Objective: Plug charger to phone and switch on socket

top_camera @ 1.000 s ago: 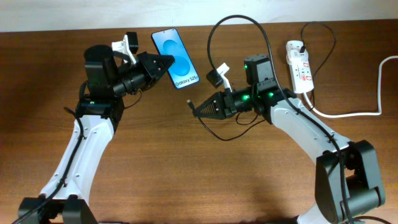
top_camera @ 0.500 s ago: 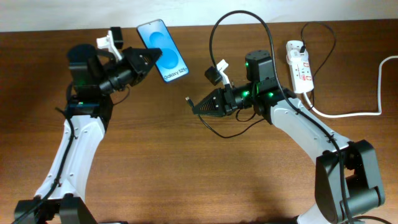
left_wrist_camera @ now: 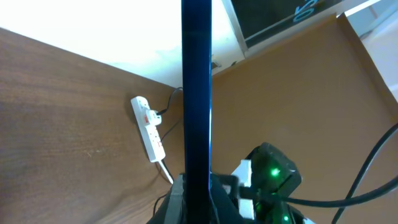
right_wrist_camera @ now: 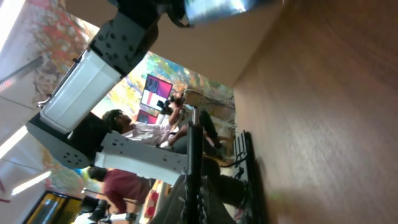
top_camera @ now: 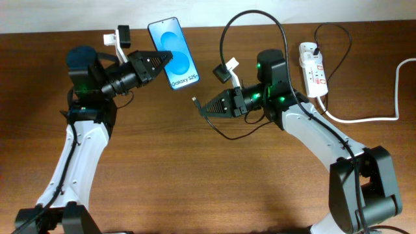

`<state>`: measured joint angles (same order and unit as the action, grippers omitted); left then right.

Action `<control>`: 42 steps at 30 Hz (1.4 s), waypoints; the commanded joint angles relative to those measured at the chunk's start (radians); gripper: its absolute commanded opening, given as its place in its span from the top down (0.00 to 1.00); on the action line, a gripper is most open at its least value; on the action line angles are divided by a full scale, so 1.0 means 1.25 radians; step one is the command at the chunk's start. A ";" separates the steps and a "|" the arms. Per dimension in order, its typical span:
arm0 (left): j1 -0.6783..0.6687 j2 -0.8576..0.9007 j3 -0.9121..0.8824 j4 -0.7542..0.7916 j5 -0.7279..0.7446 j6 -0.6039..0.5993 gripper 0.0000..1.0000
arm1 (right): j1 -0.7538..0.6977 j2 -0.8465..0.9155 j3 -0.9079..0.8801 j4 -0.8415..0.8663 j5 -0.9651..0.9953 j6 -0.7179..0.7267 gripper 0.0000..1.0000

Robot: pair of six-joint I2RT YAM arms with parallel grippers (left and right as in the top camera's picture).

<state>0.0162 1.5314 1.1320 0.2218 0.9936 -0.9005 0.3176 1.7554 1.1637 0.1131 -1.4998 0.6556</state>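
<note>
Overhead, your left gripper [top_camera: 159,63] clamps the phone [top_camera: 174,62] well left of the socket [top_camera: 312,68], its long axis slanting with the lettered end socketward, while your right gripper [top_camera: 203,110] pinches the charger [top_camera: 195,101] tip between phone and socket; left wrist, phone edge-on and upright; right wrist, tip pointing up.

One phone [top_camera: 182,69], one charger [top_camera: 252,12], one socket [top_camera: 313,70] (left pincer [top_camera: 169,58], right pincer [top_camera: 201,111])

- Overhead: bright, even light from above. Focus is sharp throughout. The arms cast soft, faint shadows on the table [top_camera: 195,188], and the text on the phone [top_camera: 173,54] screen is legible.
- Left wrist: phone edge close to the lens, dark and soft. The wall [left_wrist_camera: 81,31] behind is blown out white.
- Right wrist: the charger [right_wrist_camera: 194,149] is a dark silhouette. The background is washed out at upper left, and the wood grain is blurred.
</note>
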 commanded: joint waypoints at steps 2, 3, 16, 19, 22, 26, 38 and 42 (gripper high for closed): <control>-0.002 -0.002 -0.005 0.036 0.019 -0.019 1.00 | -0.003 -0.011 0.005 0.006 0.046 0.012 0.96; -0.002 -0.002 -0.005 0.048 0.018 -0.029 1.00 | -0.003 -0.011 0.005 0.006 0.050 0.016 0.96; -0.059 -0.002 -0.005 0.034 -0.149 -0.220 1.00 | -0.003 -0.011 0.005 0.111 0.107 0.444 0.96; -0.080 -0.002 -0.005 -0.085 -0.225 -0.227 1.00 | -0.003 -0.011 0.005 0.111 0.077 0.444 0.96; -0.081 -0.002 -0.005 -0.150 -0.252 -0.250 1.00 | -0.003 -0.011 0.005 0.111 0.067 0.443 0.96; -0.071 -0.002 -0.005 -0.150 -0.272 -0.255 1.00 | -0.003 -0.011 0.005 0.111 0.031 0.433 0.96; 0.005 -0.002 -0.005 -0.213 -0.269 -0.255 1.00 | -0.003 -0.011 0.005 0.008 0.094 0.609 0.96; 0.005 -0.002 -0.005 -0.216 -0.258 -0.255 1.00 | 0.009 -0.011 0.005 0.011 0.163 0.709 0.96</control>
<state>0.0216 1.5322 1.1236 -0.0566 0.6502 -1.2167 0.3176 1.7554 1.1629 0.1230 -1.3899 1.4117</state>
